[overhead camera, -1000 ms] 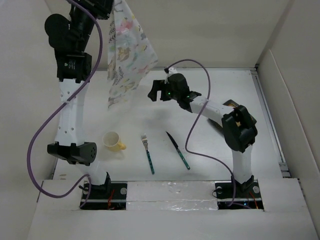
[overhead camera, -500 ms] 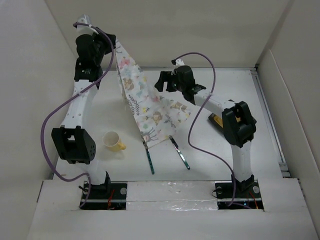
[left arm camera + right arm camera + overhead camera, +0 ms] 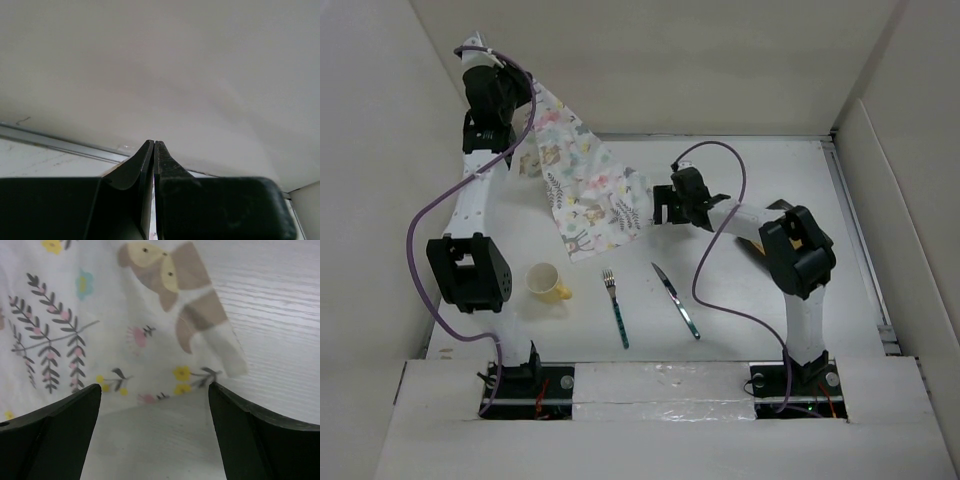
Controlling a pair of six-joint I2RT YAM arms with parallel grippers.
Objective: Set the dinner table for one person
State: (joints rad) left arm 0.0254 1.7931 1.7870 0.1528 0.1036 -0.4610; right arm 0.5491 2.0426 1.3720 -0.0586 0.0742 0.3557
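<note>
One corner carries only part of the placemat (image 3: 590, 190). The left gripper (image 3: 154, 145) is pinched tight on it high at about ten o'clock over the dinner table (image 3: 770, 170), and the cloth hangs down slantwise toward the middle. Its own wrist view shows only fingers pressed together, so the hold is read from the overhead view. The right gripper (image 3: 154, 395) stands spread wide near the centre, jaws either side of the cloth's lower edge and holding nothing.

By the look of it, the mat is light, thin and limp: it folds and sags under its own weight. It will likely drape rather than keep any shape, and it should not break or slip much between rubber pads. The sensible place to take it is a second corner or the hem (the printed edge lying between the right fingers looks like a fair choice), so that two holds can draw it flat.

The tabletop is matte white, flat and lightly grained, so the cloth should slide on it readily. Pale upright panels (image 3: 720, 60) close it in at nine, twelve and three o'clock. A yellow mug (image 3: 546, 282) sits at eight o'clock, a fork (image 3: 617, 310) at seven and a knife (image 3: 677, 300) at six, leaving bare surface at the centre and toward two o'clock.
</note>
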